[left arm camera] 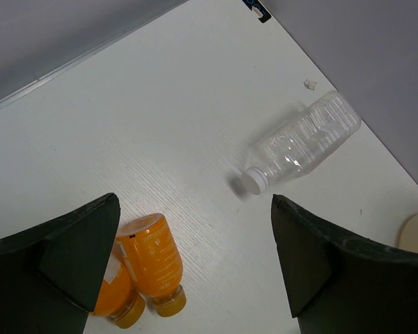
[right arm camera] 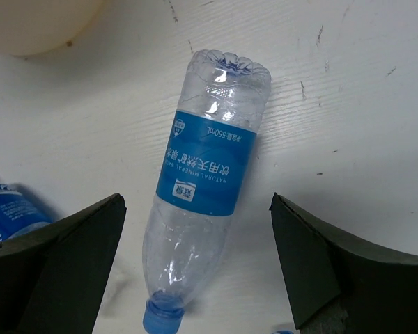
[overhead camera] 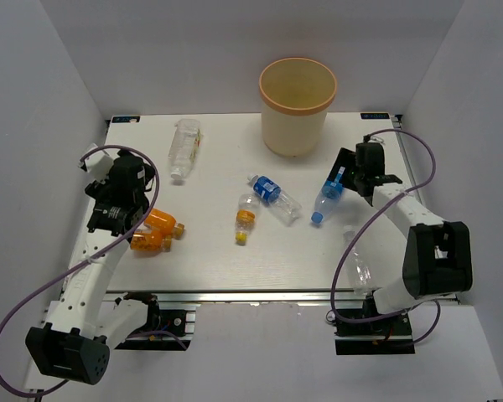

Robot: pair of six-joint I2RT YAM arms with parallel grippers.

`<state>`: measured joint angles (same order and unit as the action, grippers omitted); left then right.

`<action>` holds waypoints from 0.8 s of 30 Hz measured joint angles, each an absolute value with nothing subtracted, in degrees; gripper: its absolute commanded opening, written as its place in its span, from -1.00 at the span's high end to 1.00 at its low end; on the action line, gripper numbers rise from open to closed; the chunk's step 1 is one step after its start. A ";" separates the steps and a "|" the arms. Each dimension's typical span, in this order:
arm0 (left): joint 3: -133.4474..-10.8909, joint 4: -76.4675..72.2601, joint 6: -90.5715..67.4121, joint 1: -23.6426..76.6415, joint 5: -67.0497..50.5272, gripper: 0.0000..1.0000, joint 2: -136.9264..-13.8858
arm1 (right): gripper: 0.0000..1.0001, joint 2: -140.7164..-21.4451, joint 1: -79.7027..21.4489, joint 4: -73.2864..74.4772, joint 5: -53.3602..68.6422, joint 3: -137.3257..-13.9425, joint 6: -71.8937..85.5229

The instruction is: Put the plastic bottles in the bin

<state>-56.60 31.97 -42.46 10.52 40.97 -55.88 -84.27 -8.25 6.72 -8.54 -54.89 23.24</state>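
Right gripper (right arm camera: 195,229): jaws spread wide, holding nothing, above a blue-labelled bottle (right arm camera: 203,174) lying flat on the table (overhead camera: 218,260), near the bin (overhead camera: 298,100) at the far edge. Left gripper (left arm camera: 195,223): jaws spread, holding nothing, two orange bottles (left arm camera: 150,261) side by side next to one finger, a plain clear bottle (left arm camera: 303,149) farther out. Second blue-labelled bottle (overhead camera: 272,195) and yellow-capped bottle (overhead camera: 246,216) lie mid-table.

A white table (overhead camera: 210,264) sits inside pale grey walls (overhead camera: 193,50), a small whitish scrap (left arm camera: 310,84) lying near its edge.
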 measured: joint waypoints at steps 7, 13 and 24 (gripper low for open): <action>-55.68 30.81 -42.19 10.52 40.40 -0.96 -56.40 | -0.79 -92.62 -10.48 6.57 -13.50 -57.49 27.86; -54.46 30.15 -41.98 10.50 39.92 -0.96 -56.40 | -0.68 -101.16 -11.84 6.31 -15.51 -60.34 30.68; -54.04 28.60 -41.78 10.52 40.12 -0.96 -58.00 | -0.07 -102.65 -12.19 5.17 -19.46 -67.75 30.13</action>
<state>-54.04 28.60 -41.78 10.52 40.12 -58.00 -102.65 -12.19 5.17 -19.46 -67.75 30.13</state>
